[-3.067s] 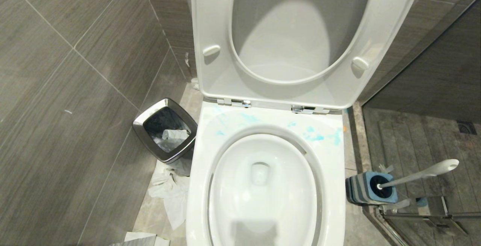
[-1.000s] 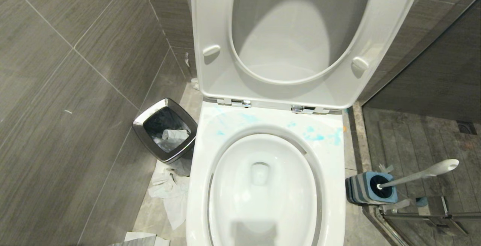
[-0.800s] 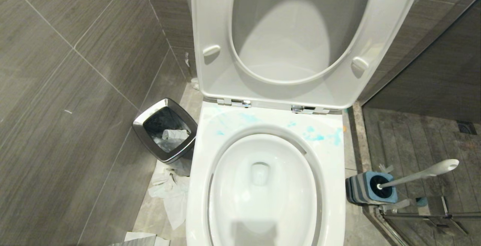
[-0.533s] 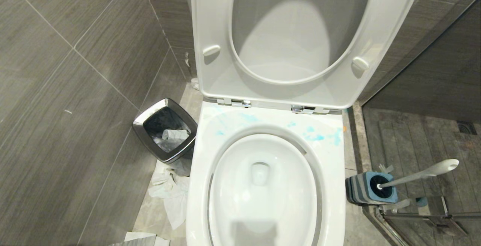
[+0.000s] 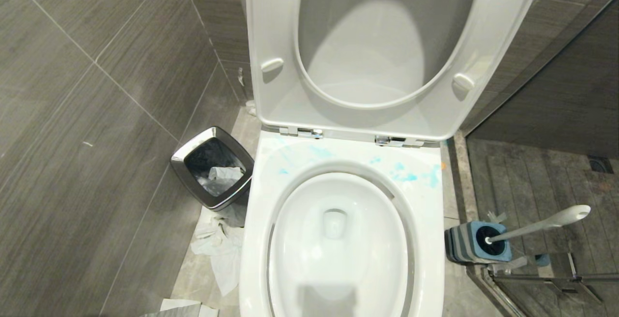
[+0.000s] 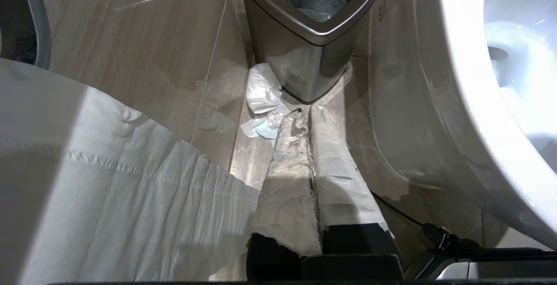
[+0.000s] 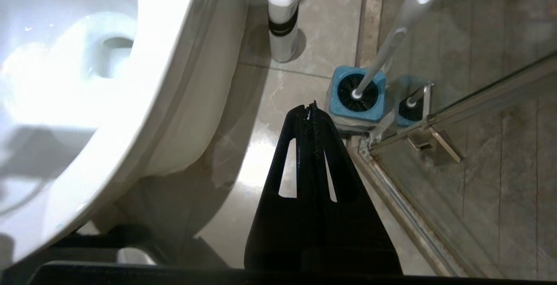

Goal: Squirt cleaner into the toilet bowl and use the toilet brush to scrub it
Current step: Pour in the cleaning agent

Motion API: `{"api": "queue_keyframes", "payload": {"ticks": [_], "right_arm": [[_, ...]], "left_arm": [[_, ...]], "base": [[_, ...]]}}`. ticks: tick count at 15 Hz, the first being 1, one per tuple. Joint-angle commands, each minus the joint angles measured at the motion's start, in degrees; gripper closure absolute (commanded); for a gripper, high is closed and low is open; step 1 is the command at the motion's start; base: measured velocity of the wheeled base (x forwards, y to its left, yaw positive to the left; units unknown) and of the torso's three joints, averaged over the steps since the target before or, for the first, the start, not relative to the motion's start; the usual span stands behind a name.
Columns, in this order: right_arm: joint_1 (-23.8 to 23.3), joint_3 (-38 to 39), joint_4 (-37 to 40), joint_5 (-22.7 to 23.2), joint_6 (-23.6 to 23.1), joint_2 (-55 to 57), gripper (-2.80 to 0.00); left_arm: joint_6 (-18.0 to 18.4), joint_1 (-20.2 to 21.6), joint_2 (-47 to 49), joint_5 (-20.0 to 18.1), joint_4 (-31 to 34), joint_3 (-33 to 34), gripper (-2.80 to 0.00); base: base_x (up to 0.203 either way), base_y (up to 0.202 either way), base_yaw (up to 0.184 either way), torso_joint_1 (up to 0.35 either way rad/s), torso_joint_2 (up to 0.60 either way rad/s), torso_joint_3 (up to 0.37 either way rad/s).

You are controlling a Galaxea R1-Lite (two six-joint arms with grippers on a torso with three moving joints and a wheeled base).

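Cleaner (image 7: 283,17) stands on the floor right of the bowl (image 5: 338,244), beyond the brush (image 7: 391,43); the right claw (image 7: 311,106), pinched empty, could topple it reaching.

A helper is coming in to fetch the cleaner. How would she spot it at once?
Start at the big white ceramic toilet bowl. On the floor tiles beside it stands an upright white plastic bottle, just beyond the square blue brush holder. Only it has an orange cap and a dark band.
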Motion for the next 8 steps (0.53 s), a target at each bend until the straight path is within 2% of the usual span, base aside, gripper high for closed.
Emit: {"api": "queue_keyframes", "payload": {"ticks": [1, 5, 8], "right_arm": [[0.0, -2.9, -0.4, 0.3, 0.1, 11.8, 0.00], [0.1, -4.9, -3.5, 0.9, 0.4, 29.9, 0.00], [0.0, -5.6, -13.0, 1.1, 0.4, 46.6, 0.00]], "left_arm": [[0.0, 0.0, 0.0, 0.0, 0.0, 0.1, 0.00], [0.0, 0.0, 0.0, 0.0, 0.0, 0.1, 0.00], [0.0, 0.0, 0.0, 0.0, 0.0, 0.1, 0.00]], "base": [[0.000, 0.000, 0.000, 0.000, 0.00, 0.000], [0.000, 0.000, 0.000, 0.000, 0.00, 0.000], [0.000, 0.000, 0.000, 0.000, 0.00, 0.000]]}}
